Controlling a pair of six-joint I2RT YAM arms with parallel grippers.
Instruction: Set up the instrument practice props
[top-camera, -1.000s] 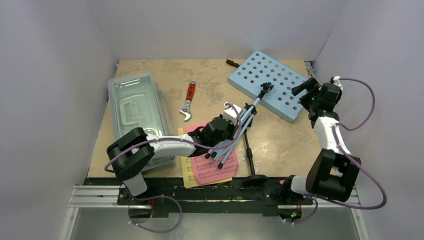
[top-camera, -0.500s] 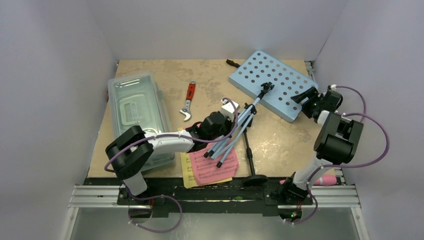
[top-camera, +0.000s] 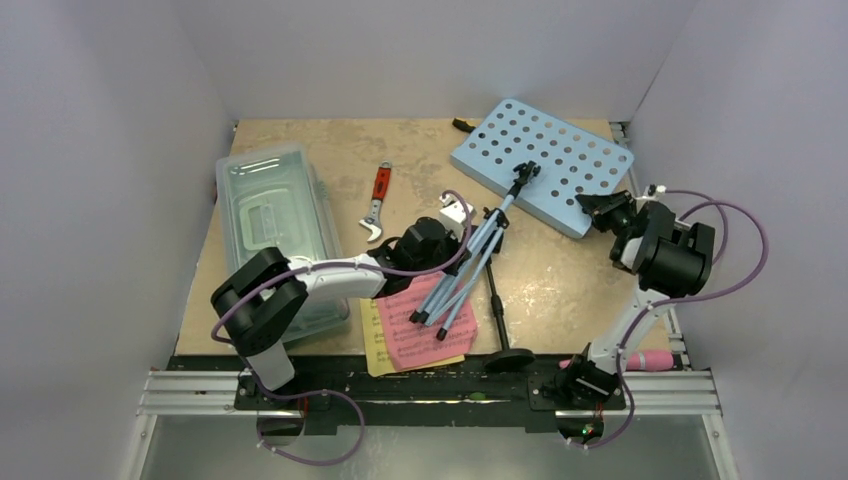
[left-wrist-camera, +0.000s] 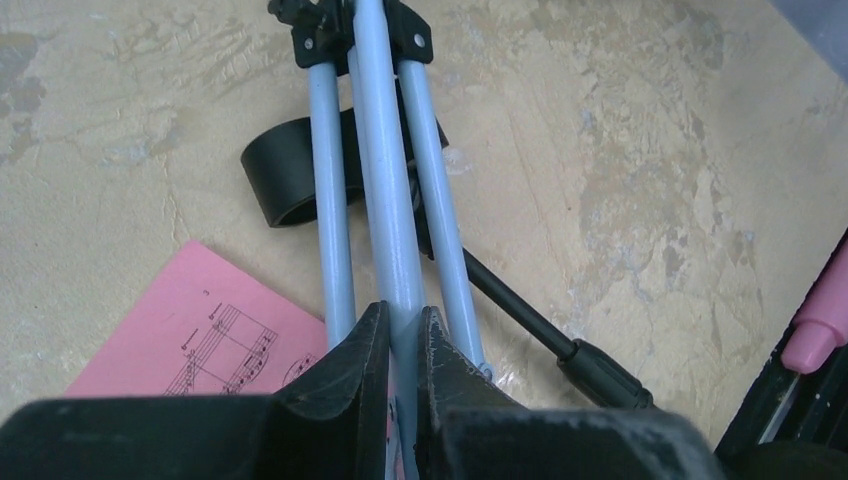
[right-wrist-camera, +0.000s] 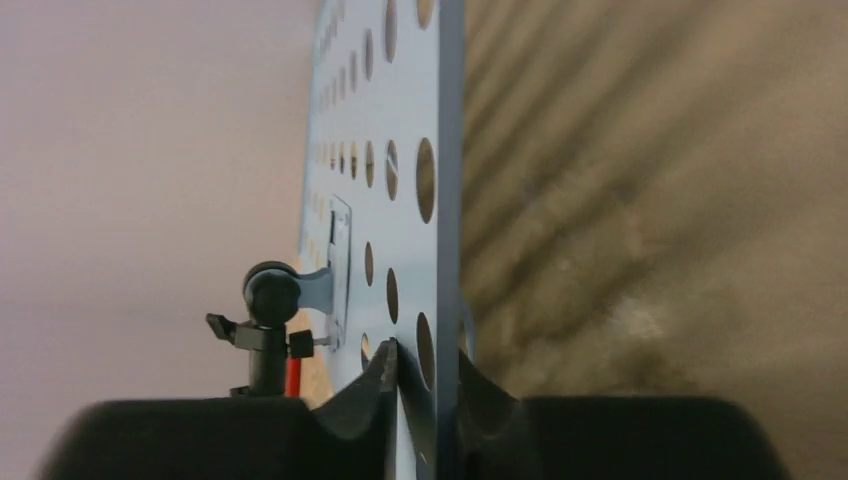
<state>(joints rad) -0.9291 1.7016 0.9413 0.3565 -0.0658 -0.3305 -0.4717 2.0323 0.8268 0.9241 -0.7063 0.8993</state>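
Wrench (top-camera: 377, 206), red handle, flat on the table (top-camera: 330, 140), just left of the left gripper (top-camera: 468, 228), hooked head at the end nearer those fingers. Clear lidded box (top-camera: 265, 210) farther left of them, lid on. Small dark object (top-camera: 465, 125) at far table edge, well beyond the fingers; too small to identify.

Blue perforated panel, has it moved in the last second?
Yes. The blue perforated panel, gripped by the right claw, has shifted slightly left, away from the right wall.
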